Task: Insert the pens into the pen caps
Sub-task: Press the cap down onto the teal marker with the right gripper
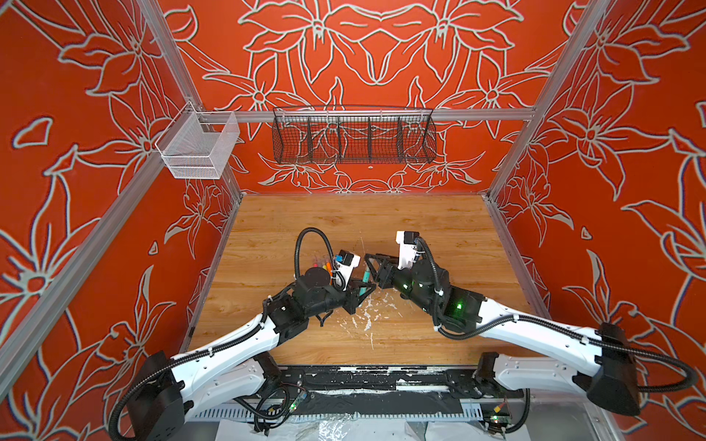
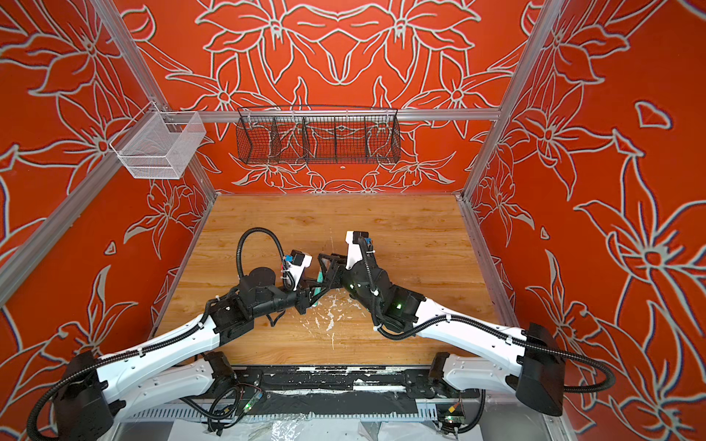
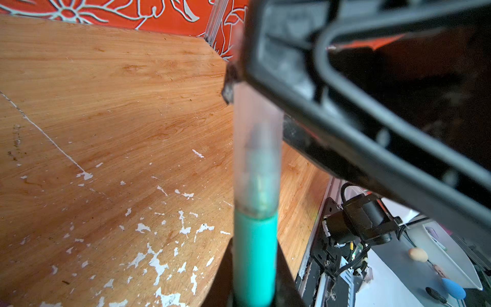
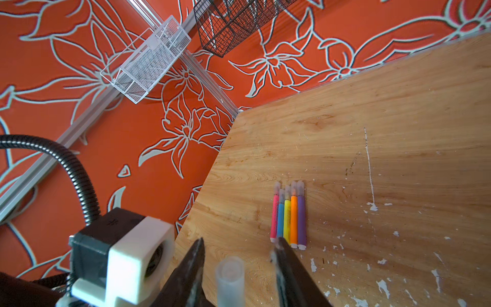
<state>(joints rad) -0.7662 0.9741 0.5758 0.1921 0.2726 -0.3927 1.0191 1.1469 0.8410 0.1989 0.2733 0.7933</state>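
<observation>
Seeing the left tool [image 1: 363,293] clamped tight on the barrel of the green pen [image 3: 254,252], held off the counter [image 1: 420,221] and pointing toward the other arm. Seeing a clear cap [image 4: 229,276] seated over its tip, with the pale nib showing through the plastic in the left wrist view.

Reading the right tool [image 4: 239,242] as parted: jaws stand either side of that cap, with daylight on both sides in the right wrist view. Noting one black finger right up against the cap's far end in the left wrist view; can't tell real contact from there.

Placing both tools nose to nose over mid-counter, just above a patch of white flecks [image 3: 156,263] in the worn surface.

Further out, finding five other pens [image 4: 288,215] flat on the counter in a tight row, side by side and touching, each capped (pink, blue, yellow, orange, purple, in that order). Mostly hidden behind the left wrist in both top views.

On the back rail, spotting a black wire basket [image 1: 353,139], plus a white mesh basket [image 1: 198,149] at the left corner.
</observation>
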